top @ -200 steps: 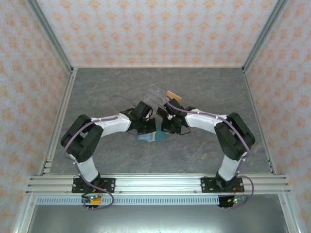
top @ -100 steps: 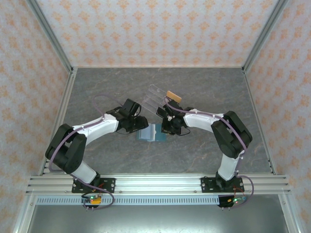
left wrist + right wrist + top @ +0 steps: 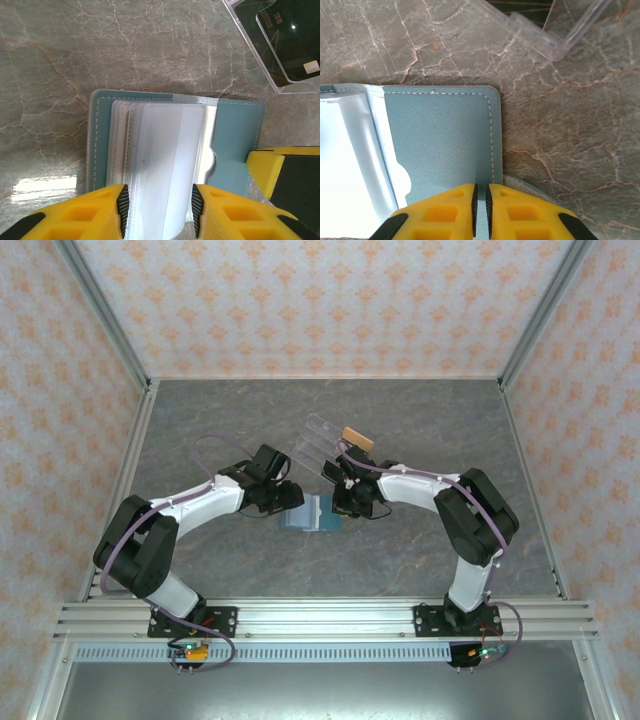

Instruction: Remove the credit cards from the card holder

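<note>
One card holder (image 3: pixel 312 514) is lying open at the centre of the table (image 3: pixel 200 430), its long axis running 9 to 3 o'clock, at 6 o'clock of one clear stand (image 3: pixel 322 435). Two elbowed arms are reaching inward. The left gripper (image 3: pixel 159 200) is straddling the clear sleeves (image 3: pixel 160 150) with fingers half apart. The right gripper (image 3: pixel 481 200) is pinching the 3 o'clock panel's edge with fingers narrow.

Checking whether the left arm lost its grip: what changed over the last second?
The left gripper shifted left over the card holder, its elbow swinging out and down, and its jaws opened; they now straddle the clear sleeves. The right gripper stayed pinched on the holder's edge. The holder and the acrylic stand did not move.
</note>
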`<state>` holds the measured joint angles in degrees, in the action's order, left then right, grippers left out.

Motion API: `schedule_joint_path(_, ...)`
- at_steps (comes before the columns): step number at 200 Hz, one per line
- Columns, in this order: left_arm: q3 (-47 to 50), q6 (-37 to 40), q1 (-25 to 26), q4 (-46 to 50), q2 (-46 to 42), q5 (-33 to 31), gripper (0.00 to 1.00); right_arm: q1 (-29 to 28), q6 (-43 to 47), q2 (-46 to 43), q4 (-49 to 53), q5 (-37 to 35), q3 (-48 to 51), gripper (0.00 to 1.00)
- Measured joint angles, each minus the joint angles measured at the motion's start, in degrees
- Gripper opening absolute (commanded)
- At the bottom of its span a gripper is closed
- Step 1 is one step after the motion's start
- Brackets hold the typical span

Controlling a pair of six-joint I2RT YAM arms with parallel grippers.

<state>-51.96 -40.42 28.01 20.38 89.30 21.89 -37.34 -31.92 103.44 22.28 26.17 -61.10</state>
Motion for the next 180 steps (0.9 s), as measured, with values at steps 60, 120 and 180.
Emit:
schedule_joint_path(60,0.00,-0.15,0.00,0.02,1.33,0.20,0.49,0.00,-0.02,0.02,0.00,0.00,0.00,0.16)
schedule_joint_path(120,0.00,-0.59,0.02,-0.44,2.91,1.75,0.40,0.00,-0.02,0.24,0.02,0.02,-0.09,0.15)
schedule_joint_path(180,0.00,-0.35,0.11,-0.46,3.34,3.30,0.31,0.00,-0.02,0.24,0.15,0.02,-0.15,0.15)
